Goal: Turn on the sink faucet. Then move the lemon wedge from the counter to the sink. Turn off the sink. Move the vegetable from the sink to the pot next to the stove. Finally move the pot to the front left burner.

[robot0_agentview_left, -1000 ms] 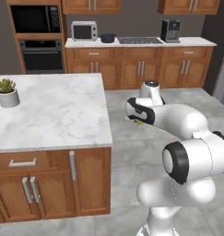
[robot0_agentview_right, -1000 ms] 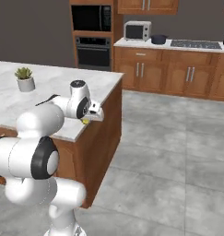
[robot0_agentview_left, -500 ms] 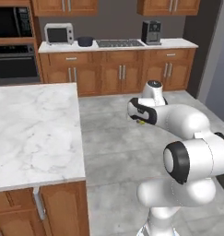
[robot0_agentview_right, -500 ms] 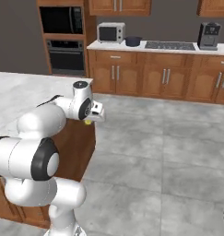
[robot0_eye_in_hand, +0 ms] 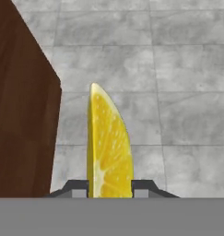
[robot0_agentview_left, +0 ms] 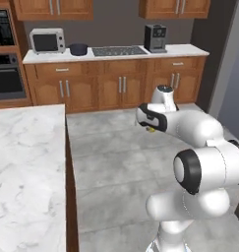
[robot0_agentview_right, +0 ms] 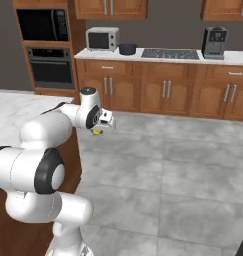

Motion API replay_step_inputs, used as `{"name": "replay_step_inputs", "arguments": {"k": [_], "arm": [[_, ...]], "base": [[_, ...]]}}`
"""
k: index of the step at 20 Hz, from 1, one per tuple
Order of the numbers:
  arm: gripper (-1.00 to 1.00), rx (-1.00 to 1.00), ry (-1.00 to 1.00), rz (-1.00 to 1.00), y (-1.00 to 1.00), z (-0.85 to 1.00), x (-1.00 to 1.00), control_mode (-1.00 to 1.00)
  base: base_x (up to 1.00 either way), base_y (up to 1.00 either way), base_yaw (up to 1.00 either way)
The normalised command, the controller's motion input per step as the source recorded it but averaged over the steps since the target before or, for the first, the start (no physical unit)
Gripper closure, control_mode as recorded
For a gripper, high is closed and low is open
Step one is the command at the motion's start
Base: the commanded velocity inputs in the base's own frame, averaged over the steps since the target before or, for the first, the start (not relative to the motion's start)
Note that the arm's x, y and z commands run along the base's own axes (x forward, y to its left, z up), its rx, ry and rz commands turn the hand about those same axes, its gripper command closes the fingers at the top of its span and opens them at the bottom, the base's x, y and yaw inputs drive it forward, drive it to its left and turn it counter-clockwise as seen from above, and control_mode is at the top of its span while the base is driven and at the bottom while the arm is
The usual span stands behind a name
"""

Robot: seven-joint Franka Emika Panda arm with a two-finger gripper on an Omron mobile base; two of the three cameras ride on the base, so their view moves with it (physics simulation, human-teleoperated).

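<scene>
Lemon wedge [robot0_eye_in_hand: 109, 147], small, bright yellow and curved, is pinched between the narrowly set tips of my two-finger gripper [robot0_eye_in_hand: 109, 186], pulp face showing, point sticking out ahead of the fingers. It reads as a yellow speck under the hand in the left base view [robot0_agentview_left: 151, 130] and the right base view [robot0_agentview_right: 96, 132].

Going left to right in the hand view: brown wooden cabinet side [robot0_eye_in_hand: 21, 120] of the island sits close on the gripper's left; grey tiled floor [robot0_eye_in_hand: 187, 115] lies below and to its right.

From the base cameras, the white marble island counter [robot0_agentview_left: 22, 167] is to the gripper's left. Far ahead of the hand, along the back wall: silver microwave [robot0_agentview_left: 47, 40], dark round pot [robot0_agentview_left: 78, 48], flat dark cooktop [robot0_agentview_left: 119, 50], black coffee machine [robot0_agentview_left: 155, 38].

My judgement: step in hand is carrying the wedge to the sink. I cannot make out the sink or faucet from these views.

To do it well, I would:
- keep the pinch unchanged
- hold the hand steady while the base drives
- stay off the cabinet edge
- release only once over the basin
</scene>
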Motion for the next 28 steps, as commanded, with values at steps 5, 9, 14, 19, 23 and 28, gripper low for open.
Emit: {"name": "replay_step_inputs", "arguments": {"k": [5, 9, 14, 19, 23, 28], "arm": [[1.00, 0.00, 0.00, 0.00, 0.00, 0.00, 0.00, 1.00], [1.00, 0.00, 0.00, 0.00, 0.00, 0.00, 0.00, 1.00], [1.00, 0.00, 0.00, 0.00, 0.00, 0.00, 0.00, 1.00], [1.00, 0.00, 0.00, 0.00, 0.00, 0.00, 0.00, 1.00], [1.00, 0.00, 0.00, 0.00, 0.00, 0.00, 0.00, 1.00], [1.00, 0.00, 0.00, 0.00, 0.00, 0.00, 0.00, 1.00]], "base": [[0.61, -0.81, 0.00], [0.91, -0.38, 0.00], [1.00, -0.05, 0.00], [1.00, -0.01, 0.00], [1.00, -0.07, 0.00], [1.00, -0.06, 0.00]]}}
